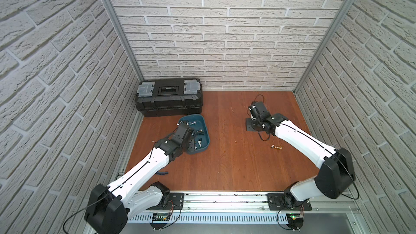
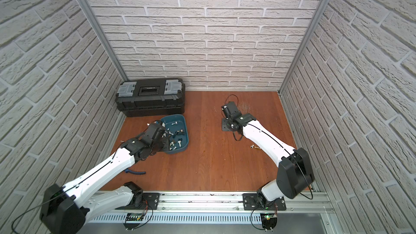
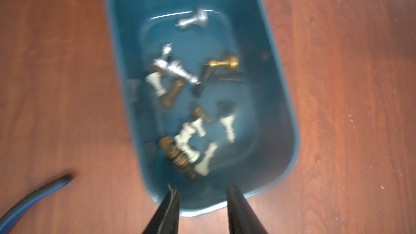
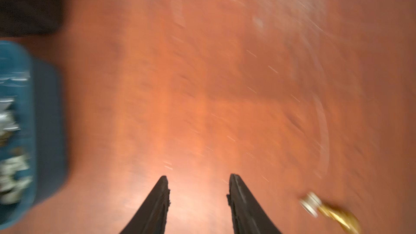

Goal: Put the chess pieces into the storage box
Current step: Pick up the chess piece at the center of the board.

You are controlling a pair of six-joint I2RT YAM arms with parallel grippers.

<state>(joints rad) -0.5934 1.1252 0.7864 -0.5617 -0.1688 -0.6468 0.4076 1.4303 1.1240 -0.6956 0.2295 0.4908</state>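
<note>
The storage box (image 3: 126, 41) is a teal tub on the wooden table, seen in both top views (image 1: 203, 123) (image 2: 183, 127). Several chess pieces (image 3: 186, 136) lie in it: white, silvery, gold-brown and black. My left gripper (image 3: 200, 187) hangs open over the tub's near end, with nothing between its fingers. Two more chess pieces, one silvery and one gold (image 1: 276, 147) (image 2: 254, 147), lie together on the table beside my right forearm. My right gripper (image 4: 198, 176) is open and empty above bare wood; the same pair (image 4: 326, 210) lies off to one side of it.
A closed black toolbox (image 1: 168, 97) (image 2: 150, 97) with grey latches stands at the back left, just behind the tub. A blue-and-black tool handle (image 1: 162, 173) (image 3: 33, 196) lies on the table under my left forearm. Brick-patterned walls close in three sides.
</note>
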